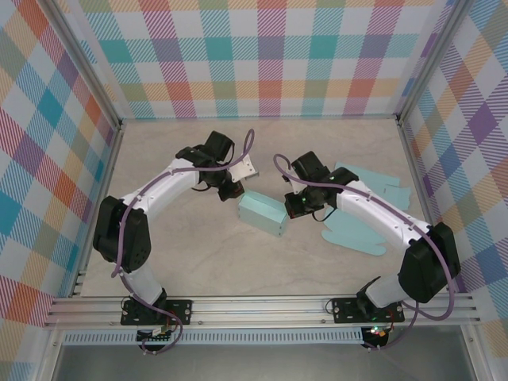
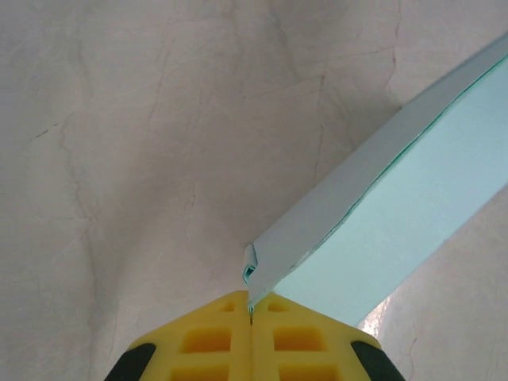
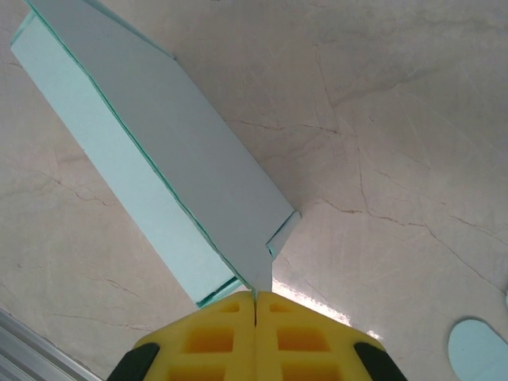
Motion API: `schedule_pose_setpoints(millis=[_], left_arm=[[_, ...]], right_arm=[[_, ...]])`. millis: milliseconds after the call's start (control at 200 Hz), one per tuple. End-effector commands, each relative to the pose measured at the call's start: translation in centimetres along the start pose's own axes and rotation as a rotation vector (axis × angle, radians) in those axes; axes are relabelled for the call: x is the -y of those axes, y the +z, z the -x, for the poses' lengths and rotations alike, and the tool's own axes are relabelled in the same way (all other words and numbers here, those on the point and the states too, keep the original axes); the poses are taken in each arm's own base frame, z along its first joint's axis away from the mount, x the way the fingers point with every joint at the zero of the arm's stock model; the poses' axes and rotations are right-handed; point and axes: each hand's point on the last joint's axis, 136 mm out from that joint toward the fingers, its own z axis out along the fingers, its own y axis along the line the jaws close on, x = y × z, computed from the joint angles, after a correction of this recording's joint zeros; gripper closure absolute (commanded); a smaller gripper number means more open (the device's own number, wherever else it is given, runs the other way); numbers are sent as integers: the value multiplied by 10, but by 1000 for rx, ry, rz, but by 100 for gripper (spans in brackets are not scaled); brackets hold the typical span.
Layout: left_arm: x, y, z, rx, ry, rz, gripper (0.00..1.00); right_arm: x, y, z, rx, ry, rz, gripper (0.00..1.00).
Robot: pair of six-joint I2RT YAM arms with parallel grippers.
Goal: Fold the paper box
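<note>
Pale teal paper box [image 1: 263, 214], crisp flat panels, yellow left fingers [image 2: 210, 340] and right fingers [image 3: 298, 340] each pinching a corner

Counter [image 1: 190, 258]: pale beige, marble-like veining, thin dark crack lines across surface. Aluminium frame [image 1: 262, 311] runs along near edge.

Right part: flat blue cutout [image 1: 381, 187] with tabbed edge, lying flat close to right wall. Second flat cutout [image 1: 353, 236], same blue, rounded lobes, lies nearer front edge, close to first.

Middle: pale blue paper box [image 1: 263, 214], long side slanting toward near right. Resting on surface or held above it: cannot tell.
</note>
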Motion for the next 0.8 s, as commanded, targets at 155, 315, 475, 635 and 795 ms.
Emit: schedule_pose_setpoints(millis=[155, 315, 475, 635, 795], left_arm=[[-3, -18, 14, 69, -258, 159, 100], [-4, -24, 15, 113, -397, 264, 100], [-9, -28, 11, 124, -518, 393, 100], [-7, -25, 12, 164, -588, 426, 100], [-12, -23, 14, 181, -639, 447, 100]], right_arm=[[1, 0, 25, 82, 54, -25, 98], [4, 1, 43, 139, 87, -50, 99], [5, 2, 63, 199, 111, -68, 100], [-4, 0, 80, 261, 108, -42, 100], [-1, 4, 87, 272, 105, -71, 97]])
